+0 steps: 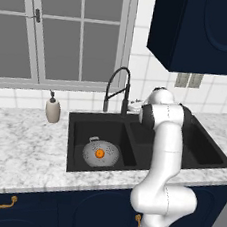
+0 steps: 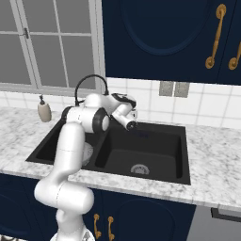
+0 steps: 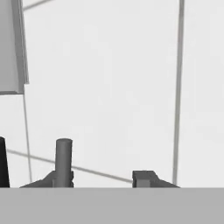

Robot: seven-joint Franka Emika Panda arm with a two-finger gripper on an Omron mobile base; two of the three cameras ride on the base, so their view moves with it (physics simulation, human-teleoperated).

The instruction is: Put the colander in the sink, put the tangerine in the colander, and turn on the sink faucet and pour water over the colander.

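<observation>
Both base cams look fwd and down from behind the arm, sharing sink [image 1: 132, 138] at 12 o'clock; hand cam sits close to tiled wall [image 3: 109, 87].

Even, soft rendered light, faint shadows, no glare, slightly coarse

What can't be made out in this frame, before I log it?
- Faucet lever: the white arm covers the base of the tall black gooseneck faucet in the right base view.
- Round grey perforated colander: mostly hidden behind the arm in the right base view.
- Water flow: none discernible; too fine to tell.
- Gripper: the hand view's bottom edge cuts off its fingers, which stand apart before white tiles.
</observation>
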